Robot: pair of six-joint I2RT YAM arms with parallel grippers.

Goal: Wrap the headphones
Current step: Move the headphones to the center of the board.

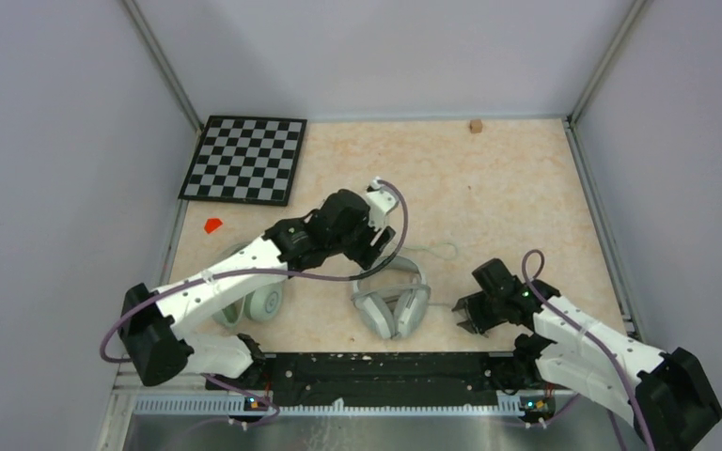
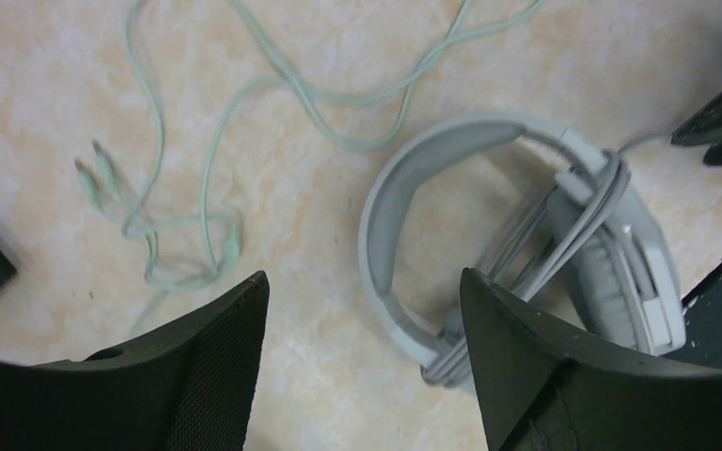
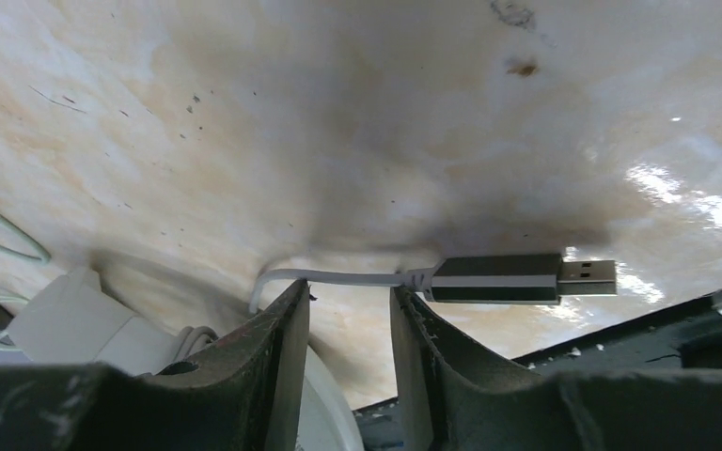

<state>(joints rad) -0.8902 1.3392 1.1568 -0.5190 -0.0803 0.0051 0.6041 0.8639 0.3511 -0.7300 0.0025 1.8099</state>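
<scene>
To the left of the white headset (image 1: 392, 301), the mint-green headset (image 1: 261, 303) lies flat on the tabletop (image 1: 526, 207), partly under the left arm. Its pale-green cable (image 2: 209, 141) sprawls loose behind the white headset.

The left tool (image 2: 365, 287) hovers over the white headset's far side. It is released, with its fingers wide and holding nothing.

The white headset lies at the near middle, with its grey cable (image 2: 594, 211) bundled round the folded cups.

Just right of the white headset, the right tool (image 3: 348, 305) sits low, its fingers parted by a narrow gap. The grey cable's tail and USB plug (image 3: 512, 279) cross just beyond its tips and are not pinched.

Expect both cables to be light, limp and springy, so pinch them close to the plug. The headsets look rigid and light; steady one by its headband.
</scene>
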